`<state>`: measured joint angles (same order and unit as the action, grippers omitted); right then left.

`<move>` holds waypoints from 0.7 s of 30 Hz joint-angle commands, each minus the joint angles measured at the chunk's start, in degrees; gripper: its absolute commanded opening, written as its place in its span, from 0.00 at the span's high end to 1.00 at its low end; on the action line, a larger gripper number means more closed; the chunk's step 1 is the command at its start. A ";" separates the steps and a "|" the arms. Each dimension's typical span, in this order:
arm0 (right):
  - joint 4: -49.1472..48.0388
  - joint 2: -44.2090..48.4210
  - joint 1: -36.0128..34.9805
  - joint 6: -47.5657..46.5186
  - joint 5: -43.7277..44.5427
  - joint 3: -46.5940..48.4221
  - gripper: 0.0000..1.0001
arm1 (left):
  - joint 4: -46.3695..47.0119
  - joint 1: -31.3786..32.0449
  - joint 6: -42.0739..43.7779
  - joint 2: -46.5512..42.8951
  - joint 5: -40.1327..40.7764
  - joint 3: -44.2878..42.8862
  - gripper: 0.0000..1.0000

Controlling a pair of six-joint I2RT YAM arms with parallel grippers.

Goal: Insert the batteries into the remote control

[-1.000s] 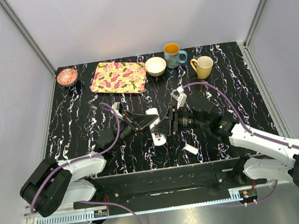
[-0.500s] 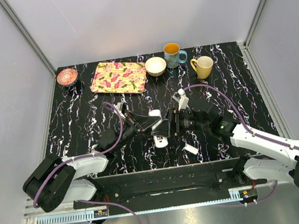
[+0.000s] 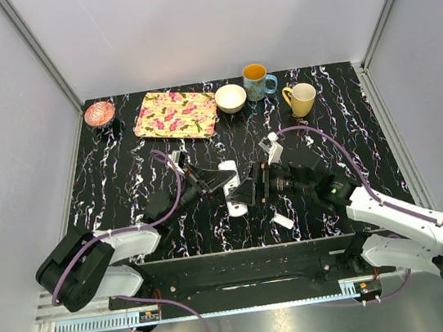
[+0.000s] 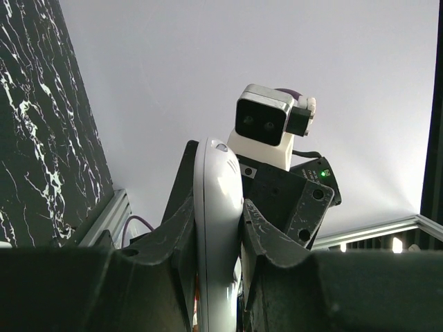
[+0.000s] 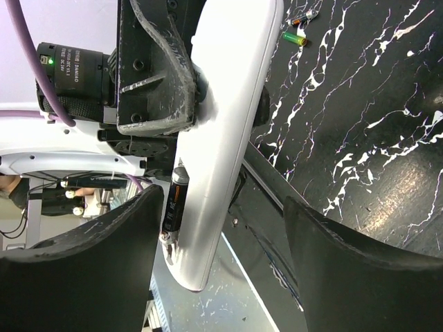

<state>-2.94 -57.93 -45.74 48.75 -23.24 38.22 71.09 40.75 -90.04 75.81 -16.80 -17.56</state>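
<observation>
The remote control [image 5: 228,117] is smooth white plastic with a soft sheen, and the battery [image 5: 174,200] seated in it has a glossy dark wrapper with a bare metal end. The left gripper [image 4: 218,207] has fingers [image 4: 270,235] of matt black plastic, scuffed grey at the edges. The table [image 3: 123,171] is a polished black surface veined white like marble, and the yellow mug [image 3: 303,98] looks like shiny glazed ceramic.

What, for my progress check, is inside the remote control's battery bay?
One dark battery sits in the remote control, near its lower end in the right wrist view. The remote shows edge-on and the left claw covers its middle, so the rest is hidden.
</observation>
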 commanded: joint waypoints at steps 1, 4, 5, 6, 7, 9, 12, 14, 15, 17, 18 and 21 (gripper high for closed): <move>-0.67 -0.69 0.12 -0.14 -0.75 2.29 0.20 | 23.39 -0.32 -0.58 0.48 -0.96 -1.78 1.00; 2.58 -0.52 0.12 -2.25 1.00 5.89 0.18 | 22.43 -0.59 0.21 0.92 -1.04 -1.34 1.00; 5.55 0.01 0.12 -3.91 1.53 7.04 0.18 | 22.25 -0.76 0.39 0.92 -1.04 -1.25 1.00; 8.97 0.36 0.03 -4.71 2.06 9.13 0.18 | 22.25 -1.20 0.65 1.09 -1.13 -1.07 1.00; 10.92 0.71 0.03 -5.68 3.11 10.29 0.17 | 22.08 -1.46 0.74 1.44 -1.31 -0.98 1.00; 16.70 1.50 0.03 -8.40 4.34 13.27 0.17 | 22.07 -1.81 0.92 1.97 -1.31 -0.98 1.00; 25.66 2.03 0.12 -12.09 8.03 17.39 0.17 | 22.07 -2.34 1.79 3.02 -1.22 -1.25 1.00; 30.51 0.73 0.12 -14.81 11.19 20.13 0.22 | 19.90 -2.34 3.11 3.20 -1.05 -1.60 1.00; 35.41 -0.07 0.12 -15.78 12.07 23.27 0.23 | 18.49 -2.26 4.77 3.03 -0.78 -1.69 1.00; 39.83 -3.04 -1.28 -18.33 15.76 26.54 0.29 | 14.54 -2.34 6.88 2.41 0.27 -1.69 1.00; 43.77 -4.11 -2.33 -19.12 17.86 29.43 0.31 | 13.91 -2.17 8.29 2.32 0.97 -1.34 1.00; 48.45 -6.49 -5.85 -20.28 27.44 33.05 0.41 | 14.25 -2.26 9.44 2.06 3.52 0.24 1.00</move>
<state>33.17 -61.47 -48.07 33.28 -8.14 65.63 71.72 38.61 -84.66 78.98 -16.62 -17.54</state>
